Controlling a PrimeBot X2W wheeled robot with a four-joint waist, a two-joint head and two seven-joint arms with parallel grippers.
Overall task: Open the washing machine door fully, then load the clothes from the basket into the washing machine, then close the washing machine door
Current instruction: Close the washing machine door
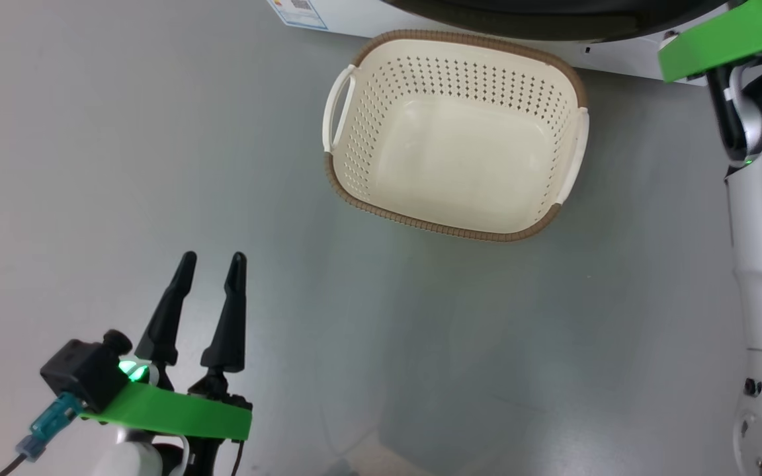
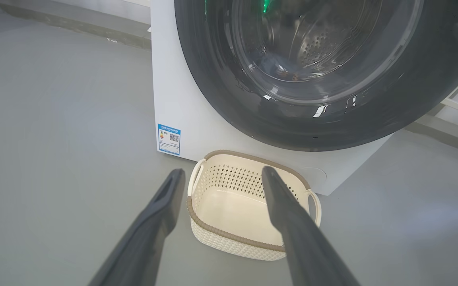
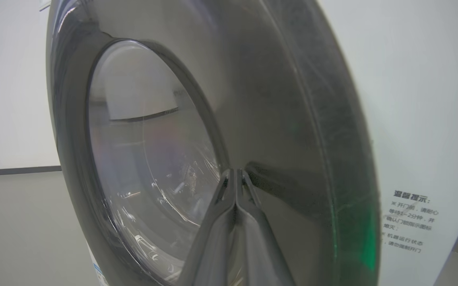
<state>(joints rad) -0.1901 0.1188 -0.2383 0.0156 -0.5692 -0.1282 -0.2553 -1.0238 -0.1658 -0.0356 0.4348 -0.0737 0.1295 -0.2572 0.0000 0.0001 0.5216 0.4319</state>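
We note the perforated cream basket (image 1: 460, 76) before the washing machine (image 2: 181, 107), long axis along its front. Left gripper (image 1: 213, 258) fingers wide; right gripper (image 3: 235, 171) fingers together at the glossy round door (image 3: 276, 99).

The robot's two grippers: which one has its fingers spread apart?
The left gripper, pointing toward the basket: a clear gap separates its fingers. The right gripper, at the washing machine door, has its fingers pressed together.
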